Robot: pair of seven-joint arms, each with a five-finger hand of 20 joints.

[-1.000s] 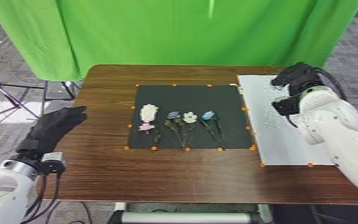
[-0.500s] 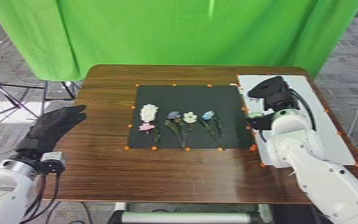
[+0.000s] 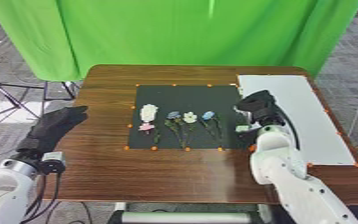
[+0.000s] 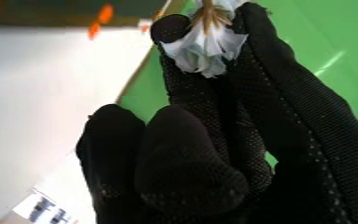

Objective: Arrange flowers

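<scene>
My right hand [image 3: 259, 103] is over the right edge of the black mat [image 3: 224, 95] in the head view. The right wrist view has my right hand [image 4: 291, 120] pinching a white flower [image 4: 204, 49] at its fingertips, the petals pointing back toward the palm. On the mat lie a long white bloom [image 3: 149, 112], a pink flower [image 3: 146, 127], a blue-violet flower [image 3: 174, 115], a small white flower [image 3: 190, 117] and a light blue flower [image 3: 208, 115], some with green stems toward the near edge. Beside the table's left edge, my left hand [image 3: 58, 124] is open with straight fingers.
A white sheet [image 3: 286, 100] covers the table's right side, next to the mat. Orange markers line the edges of mat and sheet. Brown wood [image 3: 184, 172] of the tabletop lies in front of the mat. A green curtain [image 3: 193, 35] hangs behind the table.
My right hand has moved left from the white sheet to the mat's right edge, and somewhat nearer. The left arm and the flowers on the mat have stayed still.
</scene>
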